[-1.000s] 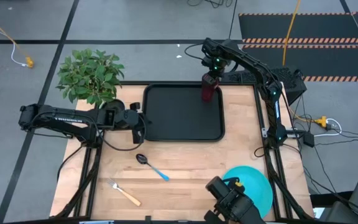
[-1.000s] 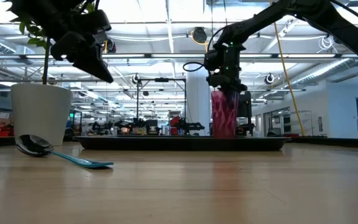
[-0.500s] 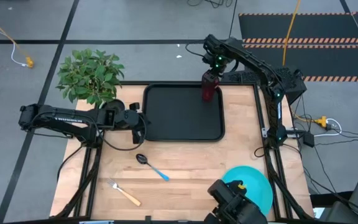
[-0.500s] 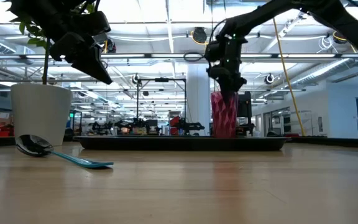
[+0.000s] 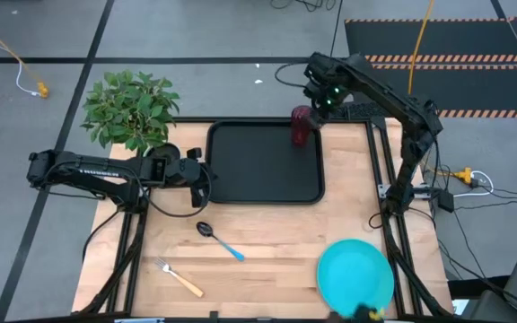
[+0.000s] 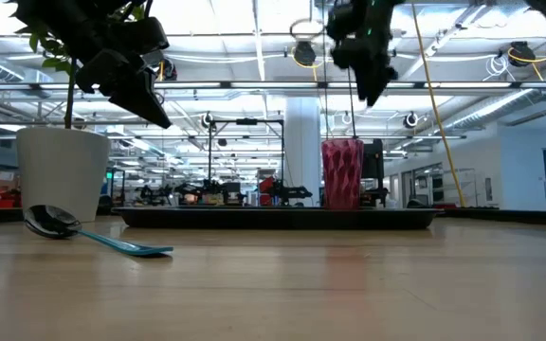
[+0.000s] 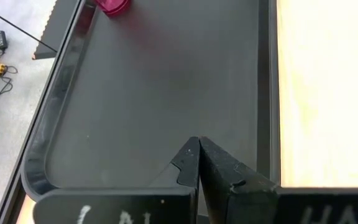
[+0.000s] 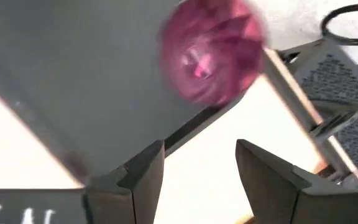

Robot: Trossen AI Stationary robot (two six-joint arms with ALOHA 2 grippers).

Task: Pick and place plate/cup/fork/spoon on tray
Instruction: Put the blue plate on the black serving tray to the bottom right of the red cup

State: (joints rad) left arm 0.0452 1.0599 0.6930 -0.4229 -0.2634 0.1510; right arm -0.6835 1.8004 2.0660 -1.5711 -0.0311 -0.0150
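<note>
The dark red cup (image 5: 302, 126) stands upright on its base in the far right corner of the black tray (image 5: 258, 175); the low view also shows the cup (image 6: 342, 173). My right gripper (image 5: 326, 97) hangs open above the cup and a little to its right, touching nothing; its wrist view looks down on the cup (image 8: 213, 50). My left gripper (image 5: 206, 184) waits shut at the tray's left rim. The turquoise plate (image 5: 355, 274), the blue-handled spoon (image 5: 220, 240) and the yellow-handled fork (image 5: 179, 278) lie flat on the wooden table in front of the tray.
A green plant (image 5: 133, 108) in a pot stands at the table's far left corner, close behind my left arm. Bare wood lies between the tray's near rim and the spoon, and to the tray's right.
My right gripper has let go of the cup, risen well clear of it and drifted toward the table's right edge. The cup stays upright in the tray's far right corner. A dark object that covered part of the plate at the near edge has drawn back.
</note>
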